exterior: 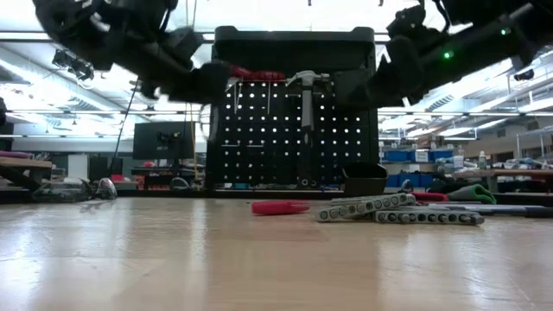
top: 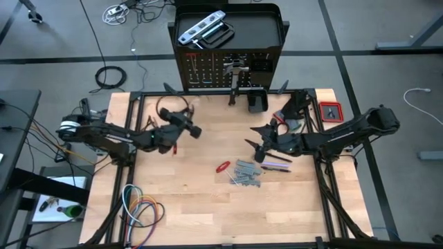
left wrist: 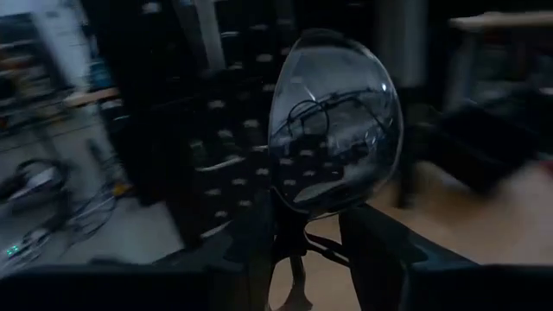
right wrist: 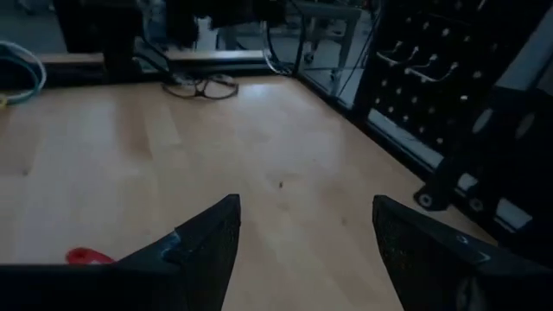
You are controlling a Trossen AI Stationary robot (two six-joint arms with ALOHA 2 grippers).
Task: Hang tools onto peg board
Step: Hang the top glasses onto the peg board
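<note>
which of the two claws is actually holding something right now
The left claw: it grips clear safety glasses by their frame. The right claw hangs open above bare table.

Both arms are dark, near black, built of chunky jointed segments with rounded housings at the joints. The left tool (top: 181,127) ends in two broad, flat black fingers (left wrist: 380,246) with blunt tips; a pale ring sits far back from it on the arm's base segment, among thin cables. The right tool (top: 257,148) carries the same wedge-shaped black fingers (right wrist: 207,246). A small green light glows on the right arm, just behind its tool.
</note>
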